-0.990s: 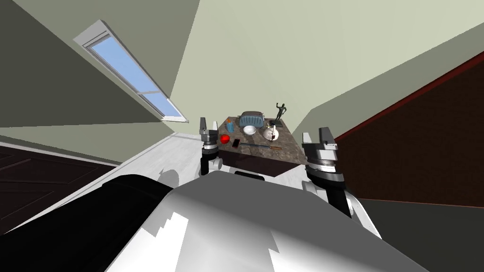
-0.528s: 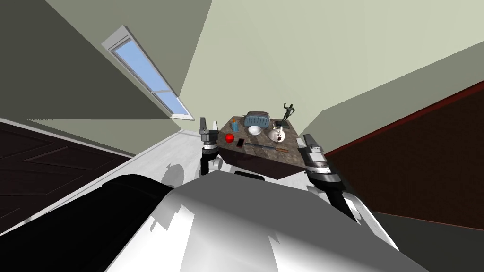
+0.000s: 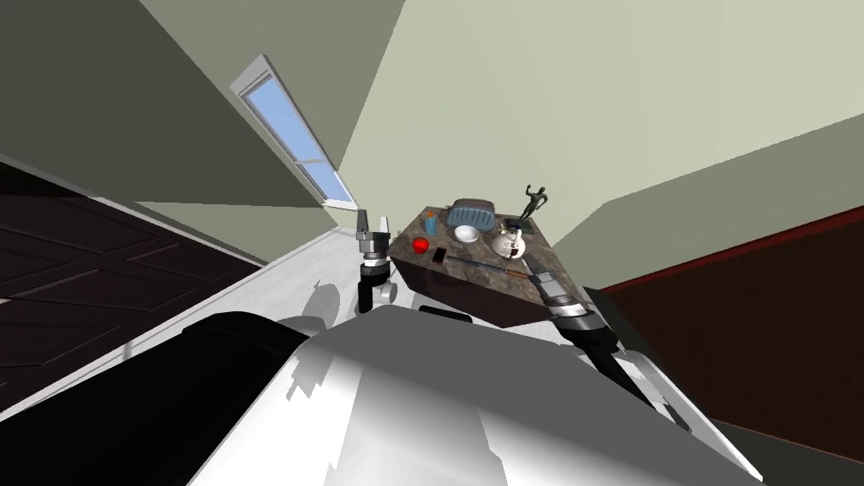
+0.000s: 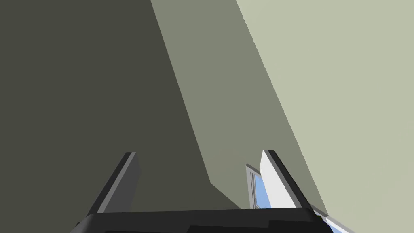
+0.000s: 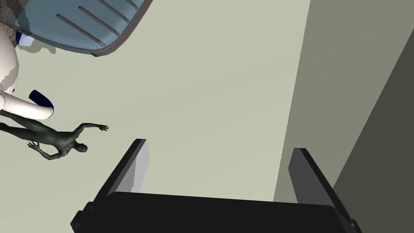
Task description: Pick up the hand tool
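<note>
Hand tool is lying along the near edge of a dark mottled table at frame centre, right of a phone. Right gripper is hovering by the tool's right end, fingers apart. Left gripper is hanging left of the table, fingers apart. Pale green walls are surrounding it, with a window at upper left.

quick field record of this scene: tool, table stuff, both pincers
target: long thin hand tool with brown handle, lying flat near the table's front edge
support: dark speckled tabletop
also there: red round object, flat black phone, white bowl, white teapot, blue-grey toaster, dark human figurine
left pincer: open, empty, left of the table
right pincer: open, empty, at the table's right end
</note>
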